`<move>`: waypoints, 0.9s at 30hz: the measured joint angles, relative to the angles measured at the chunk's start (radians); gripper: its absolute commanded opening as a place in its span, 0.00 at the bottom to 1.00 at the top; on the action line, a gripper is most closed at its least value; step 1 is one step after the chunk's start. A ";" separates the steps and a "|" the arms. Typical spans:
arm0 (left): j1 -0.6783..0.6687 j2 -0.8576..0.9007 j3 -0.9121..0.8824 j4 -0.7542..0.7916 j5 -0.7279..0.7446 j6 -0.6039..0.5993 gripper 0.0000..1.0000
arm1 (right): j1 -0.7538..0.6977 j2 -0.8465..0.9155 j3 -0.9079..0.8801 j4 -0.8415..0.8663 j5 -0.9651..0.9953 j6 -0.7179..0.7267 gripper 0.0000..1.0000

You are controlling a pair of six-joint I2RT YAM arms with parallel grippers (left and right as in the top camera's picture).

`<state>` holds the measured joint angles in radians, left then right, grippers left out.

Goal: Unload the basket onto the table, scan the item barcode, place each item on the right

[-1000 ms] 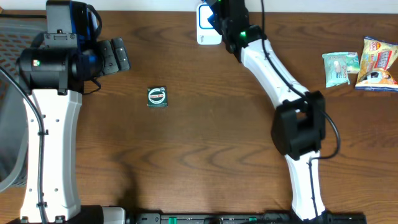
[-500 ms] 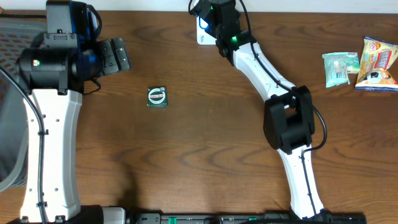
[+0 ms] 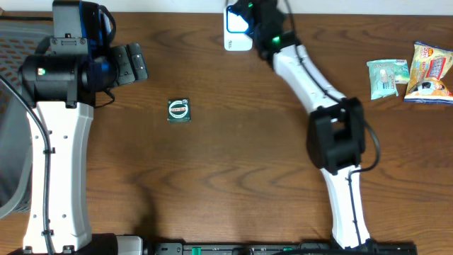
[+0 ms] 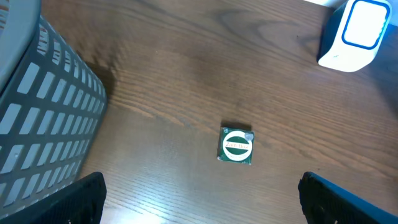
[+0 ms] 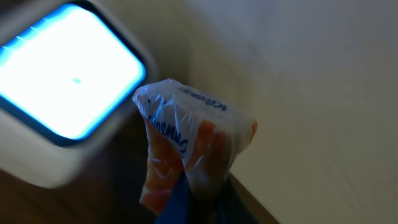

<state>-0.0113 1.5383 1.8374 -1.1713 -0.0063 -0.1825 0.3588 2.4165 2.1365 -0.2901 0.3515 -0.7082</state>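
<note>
The right gripper (image 3: 253, 15) reaches to the far edge of the table (image 3: 233, 170), its fingers pinched together on the lower end of a small plastic-wrapped packet (image 5: 194, 149) printed in orange and white. The packet stands upright above the fingers, just beside the scanner (image 5: 67, 81), whose rounded window glows bright blue-white. The wrist view is blurred, so the packet seems to sit close in front of the window rather than touching it, and no barcode can be made out on the wrapper. From overhead the scanner shows as a white block at the table's far edge, with the arm's head partly over it. The left gripper (image 3: 132, 65) hovers over the left part of the table with its jaws spread wide and nothing between them. Near it a small green square item (image 4: 237, 145) lies flat on the wood. A grey mesh basket (image 4: 43, 130) stands at the left edge, and three snack packets (image 3: 410, 74) lie at the far right.
</note>
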 measured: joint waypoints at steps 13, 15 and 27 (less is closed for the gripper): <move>0.000 0.000 0.000 0.000 0.000 0.000 0.98 | -0.397 -0.095 0.014 -0.395 0.207 0.150 0.01; 0.000 0.000 0.000 0.000 0.000 0.000 0.98 | -0.444 -0.095 0.014 -0.413 0.227 0.195 0.01; 0.000 0.000 0.000 0.000 0.000 0.000 0.98 | -0.605 -0.095 0.014 -0.488 0.248 0.342 0.99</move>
<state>-0.0113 1.5383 1.8374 -1.1709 -0.0063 -0.1825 -0.2462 2.3215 2.1506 -0.7776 0.5999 -0.3664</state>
